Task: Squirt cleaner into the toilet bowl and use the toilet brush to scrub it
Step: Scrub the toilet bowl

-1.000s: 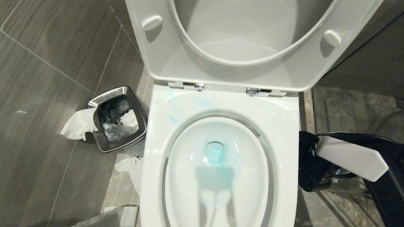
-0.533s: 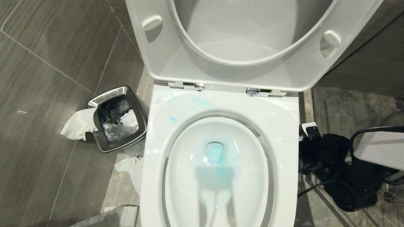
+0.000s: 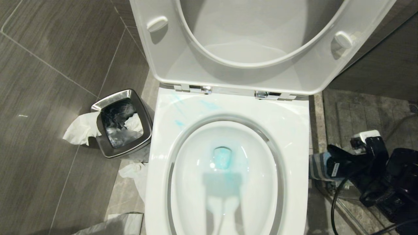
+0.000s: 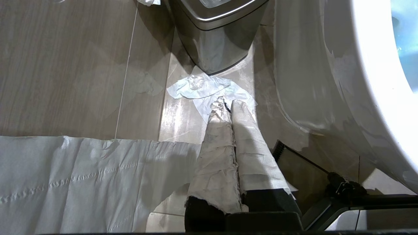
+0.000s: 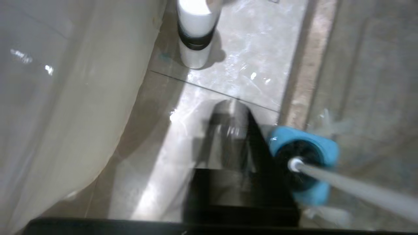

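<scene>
Black right pincer (image 3: 321, 166), closed, points level beside toilet bowl (image 3: 294, 130).

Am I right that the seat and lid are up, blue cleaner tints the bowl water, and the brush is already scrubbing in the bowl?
Not quite. The seat is up and blue cleaner tints the water in the bowl, but the brush is not in the bowl. The right wrist view shows it standing in its blue-topped holder on the floor beside the toilet.
</scene>
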Available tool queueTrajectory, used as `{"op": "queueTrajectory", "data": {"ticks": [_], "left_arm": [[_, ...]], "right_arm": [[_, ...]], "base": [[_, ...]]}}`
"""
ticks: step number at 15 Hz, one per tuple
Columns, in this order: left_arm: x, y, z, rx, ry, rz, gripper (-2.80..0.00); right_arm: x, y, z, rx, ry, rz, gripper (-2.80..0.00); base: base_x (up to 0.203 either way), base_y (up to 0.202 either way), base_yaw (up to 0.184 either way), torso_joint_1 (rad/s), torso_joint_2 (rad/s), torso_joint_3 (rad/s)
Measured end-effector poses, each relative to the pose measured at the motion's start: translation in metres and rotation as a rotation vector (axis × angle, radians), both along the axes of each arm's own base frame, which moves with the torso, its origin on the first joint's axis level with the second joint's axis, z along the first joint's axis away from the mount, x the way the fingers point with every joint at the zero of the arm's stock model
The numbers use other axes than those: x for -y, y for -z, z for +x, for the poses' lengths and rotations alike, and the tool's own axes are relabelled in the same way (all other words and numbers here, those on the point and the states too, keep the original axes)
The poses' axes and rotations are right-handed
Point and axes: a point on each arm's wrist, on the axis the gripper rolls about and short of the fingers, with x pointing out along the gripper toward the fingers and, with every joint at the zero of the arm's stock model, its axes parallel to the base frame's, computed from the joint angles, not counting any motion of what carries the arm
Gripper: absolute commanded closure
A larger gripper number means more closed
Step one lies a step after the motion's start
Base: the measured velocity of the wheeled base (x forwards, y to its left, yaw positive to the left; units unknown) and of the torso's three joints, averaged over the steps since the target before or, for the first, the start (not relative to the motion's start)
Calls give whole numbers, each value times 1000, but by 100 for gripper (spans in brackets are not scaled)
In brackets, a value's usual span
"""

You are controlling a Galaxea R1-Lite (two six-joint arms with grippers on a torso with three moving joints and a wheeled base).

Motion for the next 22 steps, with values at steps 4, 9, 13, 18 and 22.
{"op": "queueTrajectory", "data": {"ticks": [4,9,13,18,22], "left_arm": [[0,0,0,0,0,0,0],[0,0,0,0,0,0,0],[0,0,0,0,0,1,0],[0,0,0,0,0,0,0],[0,0,0,0,0,0,0]], "right_arm": [[6,-21,-41,73,4,-62,0],[9,-48,-63,169,7,-149,0],[11,-53,-79,121,1,-198,0],[13,-73,-83,198,39,-202,0],[18,-139,-75,182,90,-144,0]], "base": [[0,0,0,0,0,0],[0,0,0,0,0,0],[0,0,0,0,0,0],[0,0,0,0,0,0],[0,0,0,0,0,0]]}}
